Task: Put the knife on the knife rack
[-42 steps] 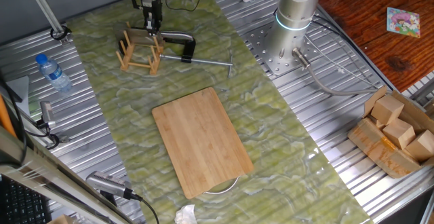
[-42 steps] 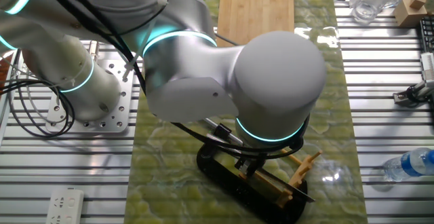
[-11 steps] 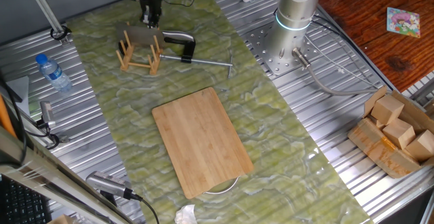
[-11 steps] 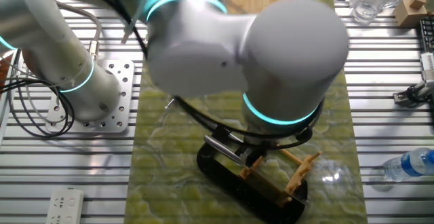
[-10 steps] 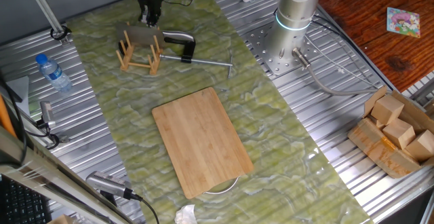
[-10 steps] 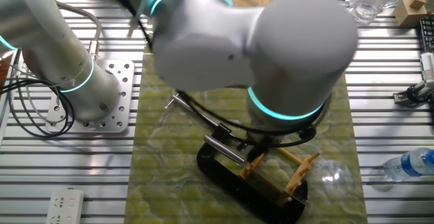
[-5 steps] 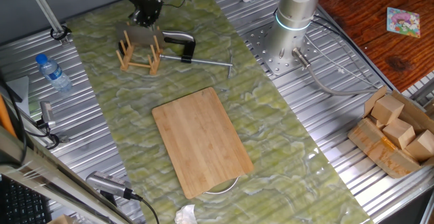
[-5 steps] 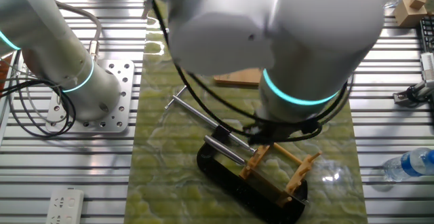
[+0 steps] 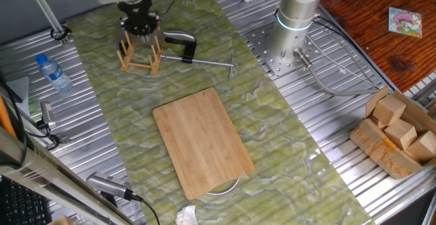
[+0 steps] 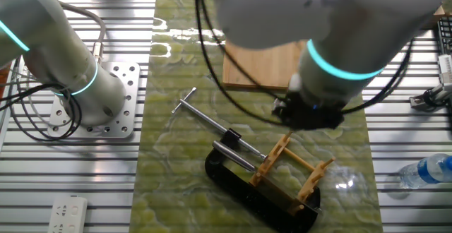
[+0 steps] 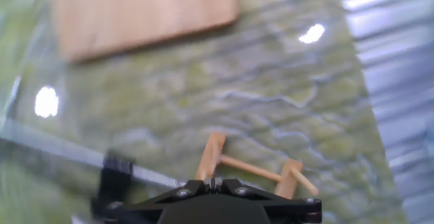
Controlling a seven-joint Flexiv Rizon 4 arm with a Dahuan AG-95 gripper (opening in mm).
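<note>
The small wooden knife rack (image 9: 139, 56) stands at the far left of the green mat. A grey blade, the knife (image 9: 144, 38), sits across its far dowels, partly behind my hand. My gripper (image 9: 139, 27) hovers just above the rack. Its fingers are together and nothing shows between them in the hand view (image 11: 215, 181). The rack also shows in the other fixed view (image 10: 293, 166) and below the fingertips in the hand view (image 11: 251, 166). In the other fixed view my gripper (image 10: 308, 116) is above the rack, and I cannot tell the blade from the dark shape behind it.
A black C-clamp (image 9: 182, 46) with a long steel rod (image 10: 212, 123) lies right beside the rack. A bamboo cutting board (image 9: 201, 140) lies mid-mat. A water bottle (image 9: 53, 71) stands off the mat to the left. A box of wooden blocks (image 9: 398, 133) sits far right.
My gripper has lifted off the knife, risen above the rack, turned and drifted left. The grey blade stays at the rack. The arm still shows in the other fixed view.
</note>
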